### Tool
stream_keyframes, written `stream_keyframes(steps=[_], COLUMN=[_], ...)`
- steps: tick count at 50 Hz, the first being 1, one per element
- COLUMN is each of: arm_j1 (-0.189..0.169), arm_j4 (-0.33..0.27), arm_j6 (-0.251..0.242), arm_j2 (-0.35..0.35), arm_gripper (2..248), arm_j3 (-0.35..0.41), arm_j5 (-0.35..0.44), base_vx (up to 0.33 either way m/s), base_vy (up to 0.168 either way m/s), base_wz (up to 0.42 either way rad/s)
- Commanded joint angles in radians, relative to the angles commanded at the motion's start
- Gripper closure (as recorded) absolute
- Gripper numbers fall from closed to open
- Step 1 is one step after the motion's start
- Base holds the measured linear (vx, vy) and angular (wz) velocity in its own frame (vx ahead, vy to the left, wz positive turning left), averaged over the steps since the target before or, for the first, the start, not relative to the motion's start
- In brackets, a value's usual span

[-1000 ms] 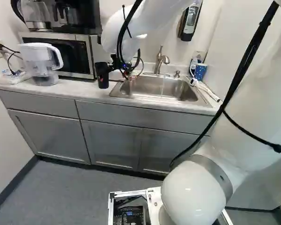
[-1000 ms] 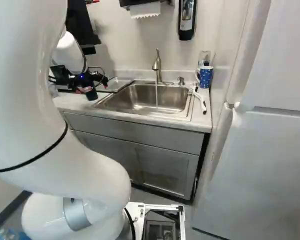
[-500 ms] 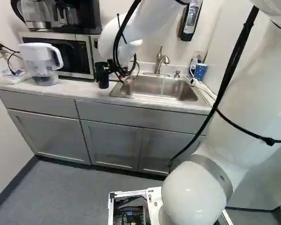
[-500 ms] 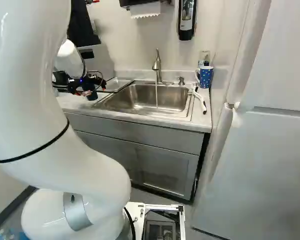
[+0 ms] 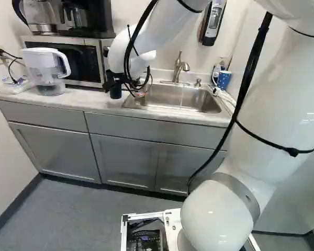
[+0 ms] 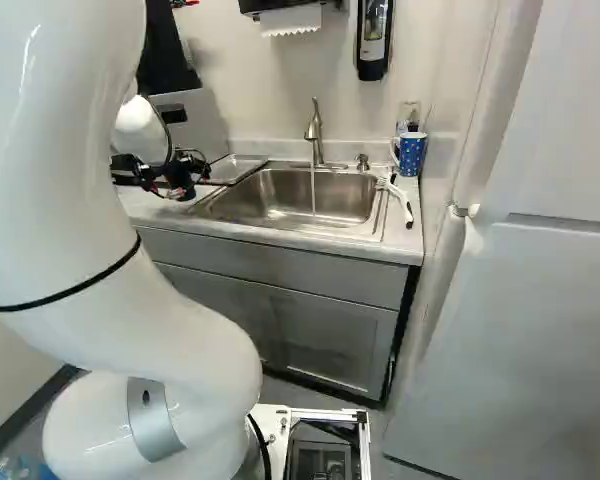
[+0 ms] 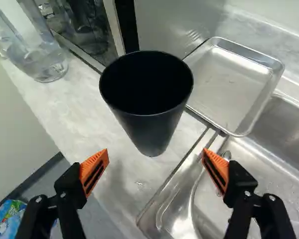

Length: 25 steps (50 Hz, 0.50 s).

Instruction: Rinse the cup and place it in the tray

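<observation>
Arm reached out and down to the counter, end effector (image 5: 113, 81) spread wide and holding nothing, the black cup (image 7: 152, 127) upright ahead of it.
The arm (image 5: 275, 104) rises at the right of the left base view, its far part (image 5: 125, 49) dropping between microwave (image 5: 73, 65) and sink (image 5: 172, 107); in the wrist view, the end effector (image 7: 155, 152) has one finger over the surface (image 7: 72, 112), the other over the sink's rim. The cup stands on the surface, outside the tray (image 7: 229, 82), with the tray's edge near it on the sink side and the microwave beyond. A bare strip of surface runs between cup and front edge, toward the pitcher (image 7: 42, 62).
</observation>
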Motion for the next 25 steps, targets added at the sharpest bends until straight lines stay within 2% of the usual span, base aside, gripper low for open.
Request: stream_keyframes(steps=[25], arm_j1=[0.004], arm_j4=[0.000], arm_j6=[0.000], arm_j2=[-0.040], arm_gripper=[3], arm_j3=[0.017], arm_j5=[0.151], base_vx=[0.000], base_vy=[0.000], base_wz=[0.000])
